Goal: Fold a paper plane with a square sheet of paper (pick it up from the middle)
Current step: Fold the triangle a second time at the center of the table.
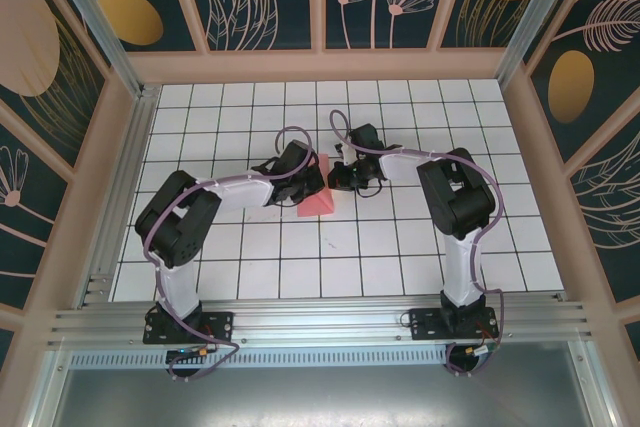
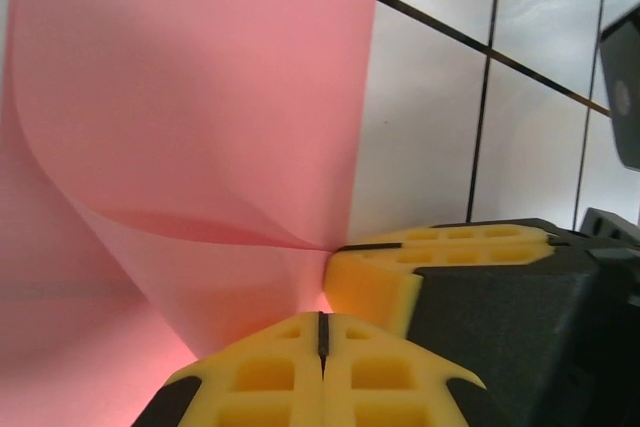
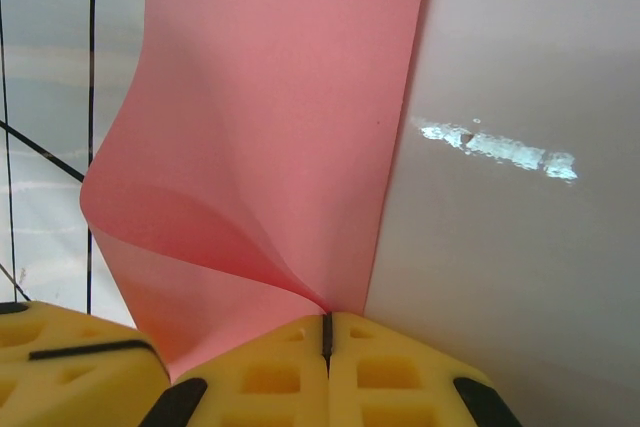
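The square sheet of paper (image 1: 318, 199), salmon pink, is lifted at mid-table and bends in a soft curl with no paper plane shape. My left gripper (image 1: 310, 175) and right gripper (image 1: 337, 177) meet tip to tip over it. In the left wrist view the sheet (image 2: 200, 127) runs down to the closed seam of my left gripper (image 2: 322, 315), and the right gripper's yellow fingers (image 2: 440, 247) pinch it just beyond. In the right wrist view the sheet (image 3: 270, 127) converges into the shut right gripper (image 3: 326, 315); the left fingers (image 3: 70, 367) sit at the lower left.
The white tiled table (image 1: 250, 257) spreads around both arms. Patterned walls with wooden frames (image 1: 320, 65) close in the back and sides. A metal rail (image 1: 320, 322) runs along the near edge at the arm bases.
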Robot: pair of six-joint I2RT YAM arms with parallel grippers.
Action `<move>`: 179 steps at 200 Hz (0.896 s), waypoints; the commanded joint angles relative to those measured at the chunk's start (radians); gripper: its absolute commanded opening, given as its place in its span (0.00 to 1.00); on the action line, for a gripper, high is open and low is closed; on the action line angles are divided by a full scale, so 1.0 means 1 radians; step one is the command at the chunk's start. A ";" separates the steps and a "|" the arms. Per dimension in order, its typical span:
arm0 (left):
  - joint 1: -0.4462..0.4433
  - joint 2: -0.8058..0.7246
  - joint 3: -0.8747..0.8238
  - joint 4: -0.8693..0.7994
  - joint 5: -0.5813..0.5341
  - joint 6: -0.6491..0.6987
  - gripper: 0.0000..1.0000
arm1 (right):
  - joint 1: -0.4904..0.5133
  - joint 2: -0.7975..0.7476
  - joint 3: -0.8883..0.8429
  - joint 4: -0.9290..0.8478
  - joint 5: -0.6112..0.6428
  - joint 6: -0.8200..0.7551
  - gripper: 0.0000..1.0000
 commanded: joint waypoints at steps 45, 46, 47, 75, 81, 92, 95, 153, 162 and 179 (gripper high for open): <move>0.000 0.042 0.021 -0.051 -0.037 -0.012 0.01 | 0.007 0.042 0.006 -0.047 0.048 -0.024 0.02; -0.001 0.042 0.021 -0.052 -0.037 -0.012 0.01 | 0.007 0.043 0.006 -0.047 0.048 -0.023 0.02; -0.001 0.042 0.020 -0.051 -0.037 -0.011 0.01 | 0.007 0.043 0.006 -0.047 0.048 -0.023 0.02; -0.001 0.047 0.020 -0.053 -0.041 -0.012 0.01 | 0.007 0.043 0.007 -0.047 0.050 -0.023 0.02; 0.000 0.049 0.020 -0.053 -0.040 -0.012 0.00 | 0.007 0.044 0.007 -0.047 0.051 -0.023 0.02; -0.001 0.049 0.019 -0.054 -0.039 -0.013 0.00 | 0.008 0.045 0.008 -0.047 0.052 -0.021 0.02; -0.001 0.051 0.019 -0.054 -0.038 -0.012 0.00 | 0.008 0.044 0.009 -0.047 0.052 -0.021 0.02; 0.000 0.059 0.005 -0.051 -0.037 -0.009 0.00 | 0.009 0.048 0.015 -0.050 0.048 -0.020 0.02; 0.000 0.062 0.003 -0.050 -0.035 -0.009 0.00 | 0.010 0.048 0.017 -0.050 0.048 -0.020 0.02; 0.000 0.067 0.003 -0.050 -0.033 -0.009 0.00 | 0.009 0.048 0.017 -0.051 0.048 -0.020 0.02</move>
